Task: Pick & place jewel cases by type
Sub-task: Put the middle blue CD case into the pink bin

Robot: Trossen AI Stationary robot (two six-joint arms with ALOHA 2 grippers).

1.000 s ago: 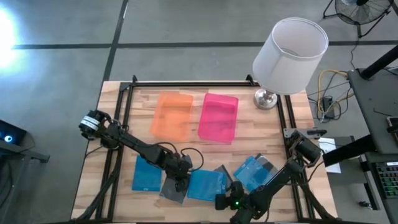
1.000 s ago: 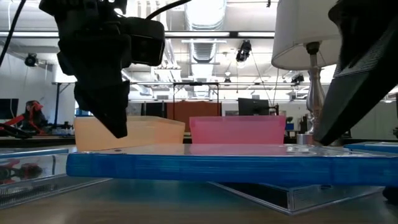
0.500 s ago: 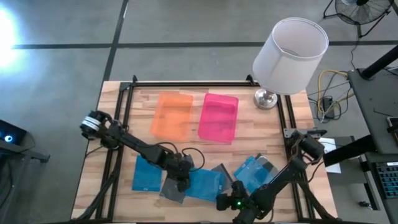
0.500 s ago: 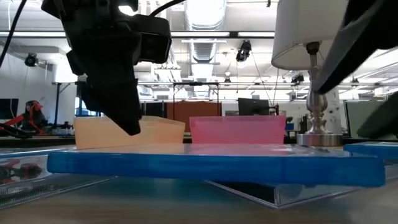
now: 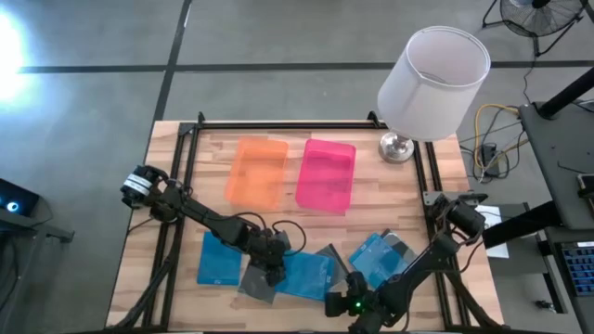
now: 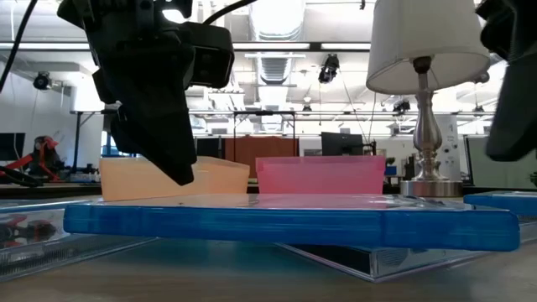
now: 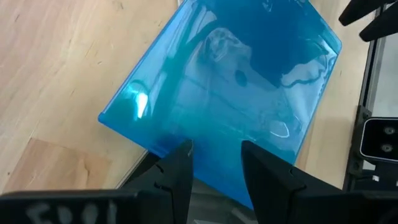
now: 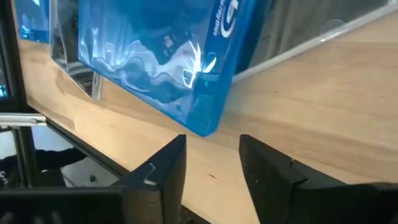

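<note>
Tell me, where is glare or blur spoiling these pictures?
High view: a bright white flare washes out the floor at the left edge. Left wrist view: light patches gleam on the blue jewel case. Low view: ceiling lights blow out behind the left gripper, and the near tabletop looks soft.

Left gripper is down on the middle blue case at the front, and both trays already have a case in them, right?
Not quite: the orange tray and pink tray hold nothing in the high view. The left gripper is indeed at the middle blue case.

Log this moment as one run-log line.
left claw: open, at middle blue case edge | right claw: open, near table's front edge | orange tray, pink tray: no cases
</note>
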